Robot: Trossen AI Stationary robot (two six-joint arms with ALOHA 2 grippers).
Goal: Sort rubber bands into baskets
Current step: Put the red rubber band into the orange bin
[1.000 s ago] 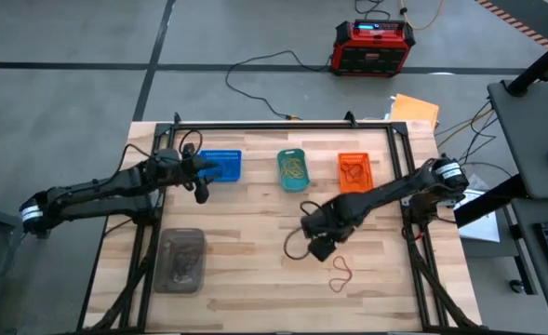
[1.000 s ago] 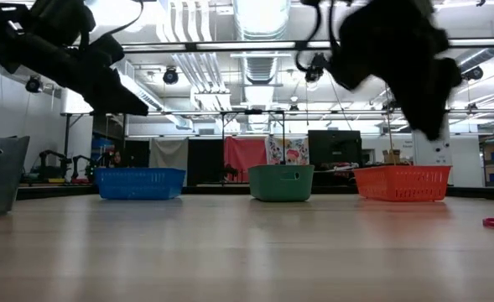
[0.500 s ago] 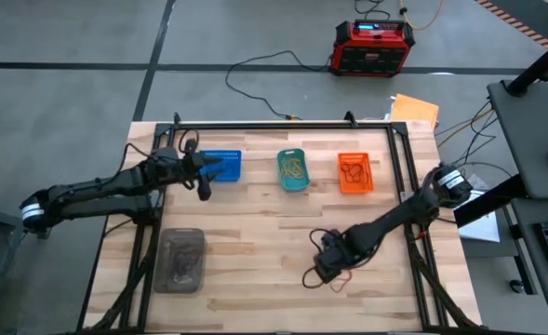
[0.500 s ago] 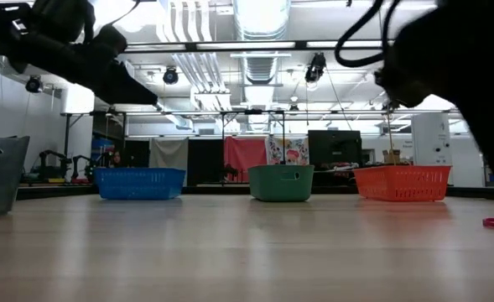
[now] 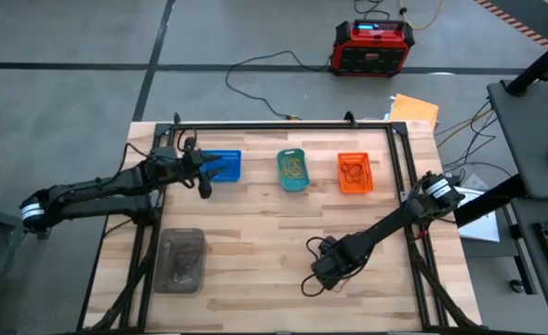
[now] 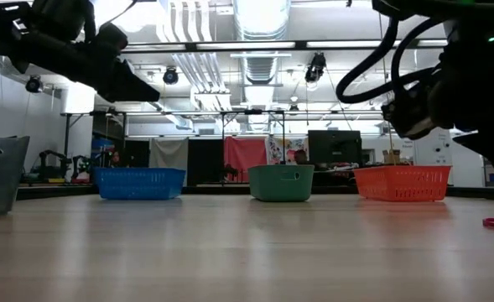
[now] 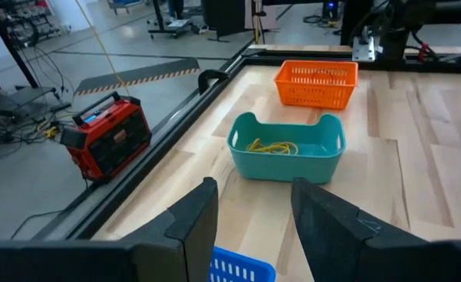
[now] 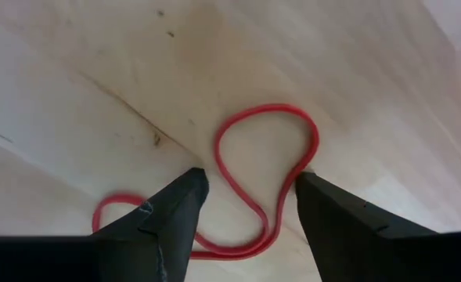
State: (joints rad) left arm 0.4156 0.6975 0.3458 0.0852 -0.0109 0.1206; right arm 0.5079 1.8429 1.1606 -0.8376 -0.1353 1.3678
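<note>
Right wrist view: your right gripper (image 8: 246, 196) is down over a red band (image 8: 250, 180) lying loose and twisted on the tabletop (image 8: 73, 94). Jaws stand wide, one finger either side of the band's loop, tips at or just above the wood; nothing held yet. Spread this way, they look set to pinch the loop when closed.

High view: right arm reaches low from the right edge toward the front centre of the tabletop (image 5: 255, 233), wrist bent down, right gripper (image 5: 327, 274) hiding the band beneath it. Left arm comes in from the left edge, held raised, left gripper (image 5: 202, 177) just beside the blue basket (image 5: 225, 164). Left wrist view shows its jaws part-open and empty, so you appear to be keeping that arm parked and out of the way.

Baskets sit in a row at the far edge: blue, teal basket (image 5: 293, 170), orange basket (image 5: 355, 172), well apart from the pick point. Teal holds yellowish bands, orange holds dark-red ones, so the red band probably belongs in orange. A clear container (image 5: 181, 259) stands front left.
</note>
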